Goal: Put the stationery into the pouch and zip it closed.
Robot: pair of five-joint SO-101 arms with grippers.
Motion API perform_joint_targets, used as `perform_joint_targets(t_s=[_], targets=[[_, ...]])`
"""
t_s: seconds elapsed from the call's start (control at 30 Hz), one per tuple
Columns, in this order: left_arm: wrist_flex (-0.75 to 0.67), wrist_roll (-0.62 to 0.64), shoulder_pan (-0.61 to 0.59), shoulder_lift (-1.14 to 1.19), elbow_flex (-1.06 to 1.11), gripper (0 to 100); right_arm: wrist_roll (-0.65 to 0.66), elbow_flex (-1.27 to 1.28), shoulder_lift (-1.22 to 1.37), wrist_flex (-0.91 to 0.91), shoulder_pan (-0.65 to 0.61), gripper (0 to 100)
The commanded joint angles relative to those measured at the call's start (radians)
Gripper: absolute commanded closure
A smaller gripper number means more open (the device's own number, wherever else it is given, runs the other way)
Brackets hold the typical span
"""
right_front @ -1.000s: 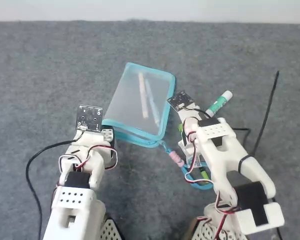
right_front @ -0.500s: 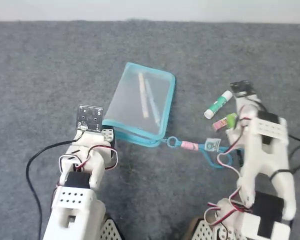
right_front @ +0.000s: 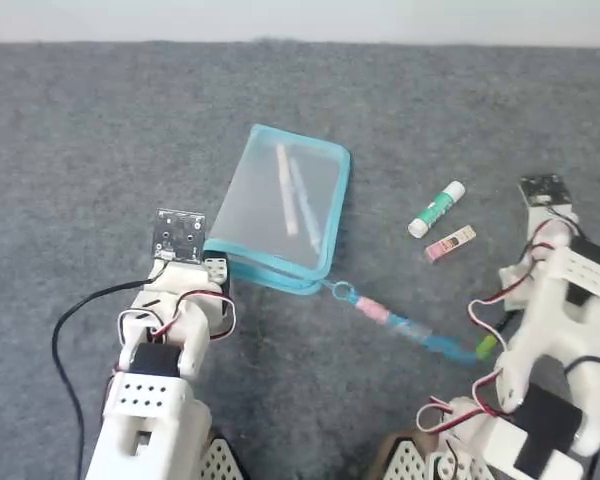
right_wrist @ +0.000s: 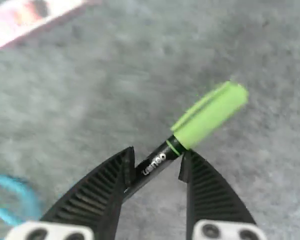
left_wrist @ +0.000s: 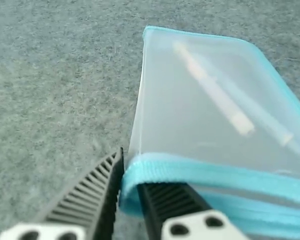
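A translucent pouch [right_front: 285, 205] with teal trim lies mid-table, two pens inside it. My left gripper [left_wrist: 130, 172] is shut on the pouch's near corner [right_front: 220, 262]; the teal edge [left_wrist: 155, 167] sits between the ribbed fingers. From the pouch's zip end a teal strap [right_front: 400, 325] with a pink tag runs out toward the right arm [right_front: 565, 290]. My right gripper [right_wrist: 157, 157] is part open around the black body of a green-capped marker [right_wrist: 210, 114], whose green end [right_front: 487, 346] shows beside the strap's far end. A glue stick [right_front: 437, 208] and a pink eraser [right_front: 449, 243] lie on the carpet.
Grey carpet covers the whole table. A black cable [right_front: 535, 225] trails along the right side and another [right_front: 65, 350] loops beside the left arm. Open carpet lies behind and left of the pouch.
The right arm has swung from beside the pouch to the right, taking the green marker along. The teal strap now lies stretched out straight. The left arm has kept still.
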Motion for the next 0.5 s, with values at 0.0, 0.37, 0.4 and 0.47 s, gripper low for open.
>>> perform_joint_targets(t_s=[0.0,0.37,0.4,0.47], targets=[[-0.017,0.017,-0.005,-0.02,-0.016,99,0.04,-0.055,-0.058,-0.018,0.041,85.1],[-0.011,0.017,-0.006,-0.02,-0.016,99,-0.084,-0.054,-0.07,0.16,0.01,85.0],[-0.011,0.017,-0.006,-0.02,-0.016,99,-0.138,-0.051,-0.064,0.202,0.002,85.0],[-0.011,0.017,-0.006,-0.02,-0.016,99,-0.195,-0.012,-0.058,0.226,-0.015,85.0]])
